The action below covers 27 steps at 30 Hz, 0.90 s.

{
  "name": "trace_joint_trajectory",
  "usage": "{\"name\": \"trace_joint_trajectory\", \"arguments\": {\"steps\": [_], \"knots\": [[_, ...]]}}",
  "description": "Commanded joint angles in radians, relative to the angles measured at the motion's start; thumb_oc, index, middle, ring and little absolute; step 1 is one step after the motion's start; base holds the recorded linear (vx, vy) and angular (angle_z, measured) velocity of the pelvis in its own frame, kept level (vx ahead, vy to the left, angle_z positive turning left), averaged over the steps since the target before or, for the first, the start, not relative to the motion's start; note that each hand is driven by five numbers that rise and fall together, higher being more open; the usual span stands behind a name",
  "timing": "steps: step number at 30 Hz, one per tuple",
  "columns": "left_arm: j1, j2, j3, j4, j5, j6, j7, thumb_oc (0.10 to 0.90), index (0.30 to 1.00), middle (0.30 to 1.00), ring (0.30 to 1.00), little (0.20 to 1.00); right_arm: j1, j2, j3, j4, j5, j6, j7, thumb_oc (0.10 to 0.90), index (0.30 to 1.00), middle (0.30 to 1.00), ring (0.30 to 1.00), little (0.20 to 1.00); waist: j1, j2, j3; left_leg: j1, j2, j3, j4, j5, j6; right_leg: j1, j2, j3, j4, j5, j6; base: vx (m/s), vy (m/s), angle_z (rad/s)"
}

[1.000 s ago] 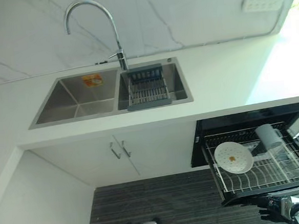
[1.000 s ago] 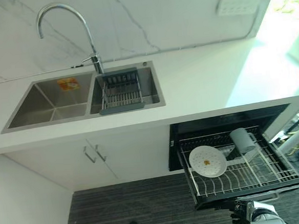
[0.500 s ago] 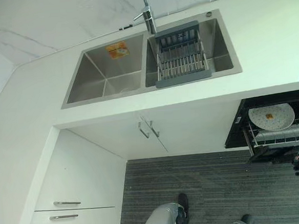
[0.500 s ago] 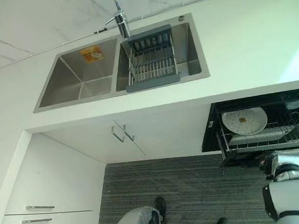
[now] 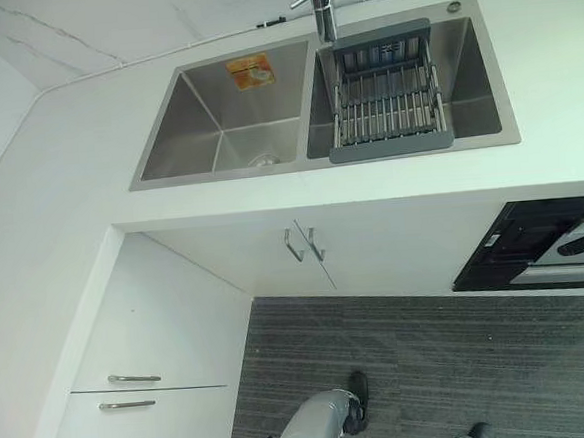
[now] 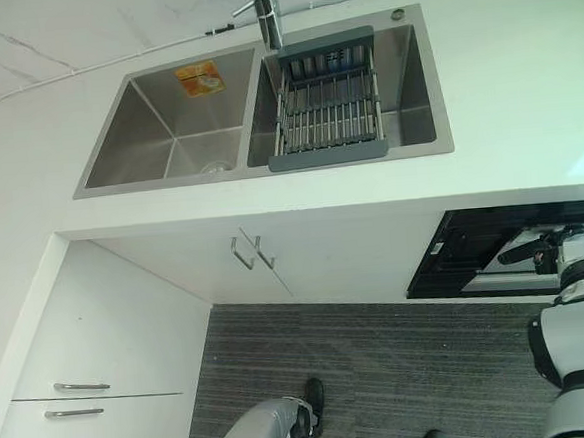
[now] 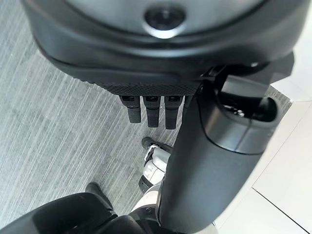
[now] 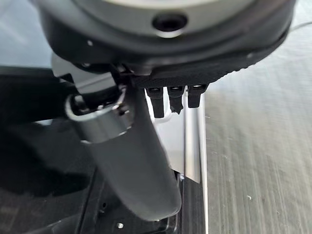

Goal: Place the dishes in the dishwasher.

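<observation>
— Where's the dishwasher?
— The black built-in dishwasher [image 6: 495,255] sits under the white stone desk [image 5: 554,90], to the right of the stainless steel double sink [image 5: 324,96] and lower. Any dishes inside it can't be made out.
— And the right hand [image 6: 535,250]?
— At the dishwasher's front; its fingers [image 8: 168,100] point down at a slant, relaxed, grasping nothing.
— The left hand [image 7: 204,161]?
— Over the grey striped floor [image 5: 423,370] below the sink, fingers [image 7: 152,109] straight, empty.
— In the sink?
— A grey slatted drainer rack [image 5: 389,97] in its right basin.

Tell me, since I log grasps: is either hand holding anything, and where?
Nothing is held. The left hand hangs over the floor; the right hand is at the dishwasher front edge.
</observation>
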Motion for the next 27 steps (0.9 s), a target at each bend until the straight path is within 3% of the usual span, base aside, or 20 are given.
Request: {"name": "trace_joint_trajectory", "arguments": {"steps": [1, 8, 9, 10, 13, 20, 27], "knots": [[0.036, 0.077, -0.01, -0.002, 0.004, -0.015, -0.032, 0.8, 0.9, 0.9, 0.9, 0.9, -0.219, -0.092, 0.073, -0.201, -0.036, -0.363, -0.019, 0.8, 0.9, 0.9, 0.9, 0.9, 0.068, -0.04, -0.119, 0.088, 0.129, -0.028, -0.041, -0.088, -0.143, -0.079, 0.041, 0.035, 0.088, -0.059, -0.037, -0.04, -0.036, -0.02], [0.031, 0.085, 0.007, 0.012, 0.015, -0.045, -0.033, 0.8, 0.9, 0.9, 0.9, 0.9, -0.024, -0.035, -0.03, -0.187, -0.026, -0.287, 0.045, 0.8, 0.9, 0.9, 0.9, 0.9, 0.054, -0.085, -0.119, 0.1, 0.16, -0.008, -0.041, -0.092, -0.146, -0.076, 0.066, 0.037, 0.088, -0.061, -0.036, -0.1, -0.051, -0.02], [0.023, 0.078, 0.004, 0.013, 0.033, -0.062, -0.025, 0.8, 0.9, 0.9, 0.9, 0.9, 0.086, 0.011, -0.089, -0.195, 0.055, -0.267, 0.052, 0.8, 0.9, 0.9, 0.9, 0.9, 0.044, -0.099, -0.116, 0.093, 0.164, -0.001, -0.041, -0.074, -0.136, -0.087, 0.073, 0.029, 0.088, -0.041, -0.049, -0.19, -0.067, -0.09], [0.022, 0.077, 0.003, 0.014, 0.03, -0.064, -0.021, 0.8, 0.9, 0.9, 0.9, 0.9, 0.103, 0.021, -0.102, -0.198, 0.061, -0.271, 0.055, 0.8, 0.9, 0.9, 0.9, 0.9, 0.042, -0.101, -0.116, 0.094, 0.166, -0.001, -0.041, -0.074, -0.135, -0.087, 0.076, 0.03, 0.088, -0.041, -0.049, -0.19, -0.101, -0.1], [0.007, 0.067, 0.001, 0.011, 0.013, -0.107, -0.005, 0.8, 0.9, 0.9, 0.9, 0.9, 0.305, 0.15, -0.211, -0.235, 0.093, -0.323, 0.073, 0.8, 0.9, 0.9, 0.9, 0.9, 0.015, -0.119, -0.11, 0.117, 0.187, 0.013, -0.041, -0.081, -0.132, -0.081, 0.1, 0.047, 0.088, -0.048, -0.051, -0.1, -0.084, -0.12], [-0.037, 0.035, 0.026, 0.008, -0.006, -0.155, 0.085, 0.8, 0.9, 0.9, 0.9, 0.9, 0.679, 0.402, -0.308, -0.278, 0.2, -0.422, 0.052, 0.8, 0.9, 0.9, 0.9, 0.9, -0.048, -0.148, -0.132, 0.168, 0.22, 0.049, -0.041, -0.101, -0.131, -0.059, 0.14, 0.084, 0.088, -0.077, -0.067, -0.1, -0.022, -0.23], [-0.083, 0.019, 0.07, 0.016, 0.053, -0.172, 0.195, 0.8, 0.9, 0.9, 0.9, 0.9, 0.823, 0.515, -0.323, -0.236, 0.172, -0.458, 0.088, 0.8, 0.9, 0.9, 0.9, 0.9, -0.094, -0.166, -0.176, 0.213, 0.248, 0.076, -0.041, -0.113, -0.141, -0.028, 0.172, 0.106, 0.088, -0.108, -0.086, -0.01, -0.015, -0.2]]}}
